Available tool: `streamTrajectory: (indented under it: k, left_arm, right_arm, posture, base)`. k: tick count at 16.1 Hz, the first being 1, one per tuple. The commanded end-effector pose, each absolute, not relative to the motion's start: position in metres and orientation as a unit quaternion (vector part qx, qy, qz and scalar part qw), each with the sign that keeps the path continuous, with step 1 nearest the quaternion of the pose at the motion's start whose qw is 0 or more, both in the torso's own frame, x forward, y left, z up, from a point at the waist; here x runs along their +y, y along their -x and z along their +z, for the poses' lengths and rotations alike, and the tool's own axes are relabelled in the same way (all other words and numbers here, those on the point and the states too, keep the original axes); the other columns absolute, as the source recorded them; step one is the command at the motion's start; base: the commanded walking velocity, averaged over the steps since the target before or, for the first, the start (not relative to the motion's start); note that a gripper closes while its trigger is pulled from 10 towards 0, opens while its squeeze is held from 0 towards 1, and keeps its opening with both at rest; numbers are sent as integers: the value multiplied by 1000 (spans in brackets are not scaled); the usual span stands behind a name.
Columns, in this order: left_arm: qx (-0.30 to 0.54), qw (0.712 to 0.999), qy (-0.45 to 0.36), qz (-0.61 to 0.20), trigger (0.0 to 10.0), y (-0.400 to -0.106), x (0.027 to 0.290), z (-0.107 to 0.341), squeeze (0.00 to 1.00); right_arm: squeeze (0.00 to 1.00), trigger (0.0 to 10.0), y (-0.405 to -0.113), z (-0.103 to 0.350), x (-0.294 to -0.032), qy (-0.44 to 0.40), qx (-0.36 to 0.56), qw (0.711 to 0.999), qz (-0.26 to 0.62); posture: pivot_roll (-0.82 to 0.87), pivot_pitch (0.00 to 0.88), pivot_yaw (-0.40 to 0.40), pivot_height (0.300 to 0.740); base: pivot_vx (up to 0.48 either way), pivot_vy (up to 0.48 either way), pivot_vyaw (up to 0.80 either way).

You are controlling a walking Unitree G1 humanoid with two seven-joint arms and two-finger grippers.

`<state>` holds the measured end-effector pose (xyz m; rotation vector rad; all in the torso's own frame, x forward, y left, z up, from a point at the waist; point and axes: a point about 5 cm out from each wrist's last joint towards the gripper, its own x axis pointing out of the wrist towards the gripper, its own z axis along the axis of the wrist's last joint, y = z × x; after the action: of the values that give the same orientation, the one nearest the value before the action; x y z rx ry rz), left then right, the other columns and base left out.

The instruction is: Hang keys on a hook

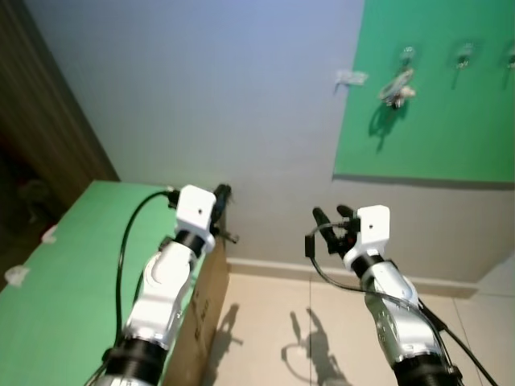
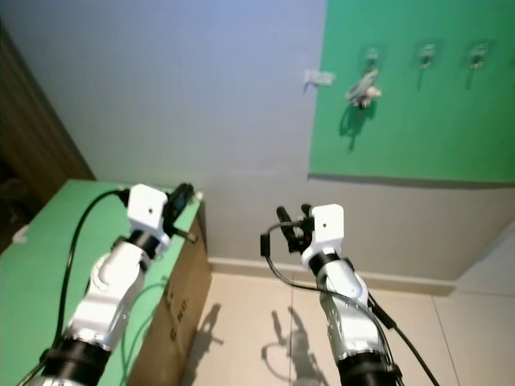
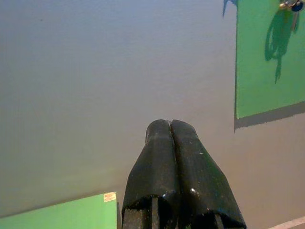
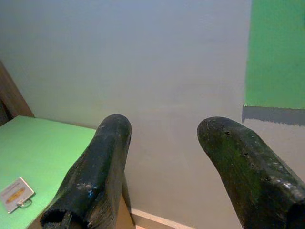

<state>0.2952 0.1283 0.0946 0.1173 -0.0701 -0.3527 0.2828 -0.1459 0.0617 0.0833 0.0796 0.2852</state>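
Nearest us, we are holding our left gripper point(image 3: 170, 125) pressed closed and our right gripper point(image 4: 164, 131) spread wide, both empty. Farther off, keys point(image 1: 397, 87) are hanging on a hook point(image 1: 407, 56) on the green panel point(image 1: 451, 145). We risk knocking them off if we are reaching blindly; they are looking blurred.

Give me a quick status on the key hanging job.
Left hand shut, empty; right hand open, empty, both raised by the wall. Keys hanging on the leftmost hook of the green board. Nothing in the way.
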Motion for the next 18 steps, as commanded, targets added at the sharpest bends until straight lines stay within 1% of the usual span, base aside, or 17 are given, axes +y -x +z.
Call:
streamTrajectory:
  k: [1, 6, 7, 8, 10, 11, 13, 15, 18]
  left_arm:
    - [-40, 982, -64, -174, 0, -296, 127, 96, 0]
    - [-46, 984, -58, -165, 0, -293, 129, 93, 0]
    - [-54, 985, -47, -159, 0, -293, 130, 94, 0]
    - [-69, 987, -26, -142, 0, -293, 132, 97, 0]
    - [-78, 990, 1, -121, 0, -293, 133, 101, 0]
    - [-69, 991, 25, -111, 0, -290, 133, 98, 0]
    - [-48, 990, 17, -135, 0, -280, 126, 88, 0]
    - [-39, 986, 8, -159, 0, -272, 121, 82, 0]
    - [-32, 985, -10, -167, 0, -264, 121, 77, 0]
  right_arm:
    - [0, 10000, -287, 68, -146, -33, 24, 989, 143]
    - [0, 10000, -288, 72, -153, -47, 10, 991, 129]
    - [0, 10000, -288, 76, -156, -76, -2, 990, 116]
    - [0, 10000, -290, 83, -159, -83, -31, 992, 95]
    - [0, 10000, -290, 87, -167, -72, -48, 994, 60]
    - [0, 10000, -288, 84, -176, -66, -44, 996, 42]
    - [0, 10000, -282, 75, -188, -57, -26, 998, 23]
    - [0, 10000, -275, 70, -191, -51, -17, 998, 22]
    - [0, 10000, -265, 61, -186, -49, -1, 998, 44]
  posture:
    - [-198, 0, 97, 740]
    - [-193, 0, 89, 740]
    - [-192, 0, 89, 740]
    - [-193, 0, 92, 740]
    - [-201, 0, 96, 740]
    - [-201, 0, 96, 740]
    - [-206, 0, 99, 740]
    - [-213, 0, 104, 740]
    - [-214, 0, 108, 740]
  base:
    - [292, -379, 0]
    - [313, -360, 0]
    - [341, -334, 0]
    - [368, -304, 0]
    - [399, -262, 0]
    - [412, -240, 0]
    - [409, -249, 0]
    - [381, -285, 0]
    - [0, 0, 0]
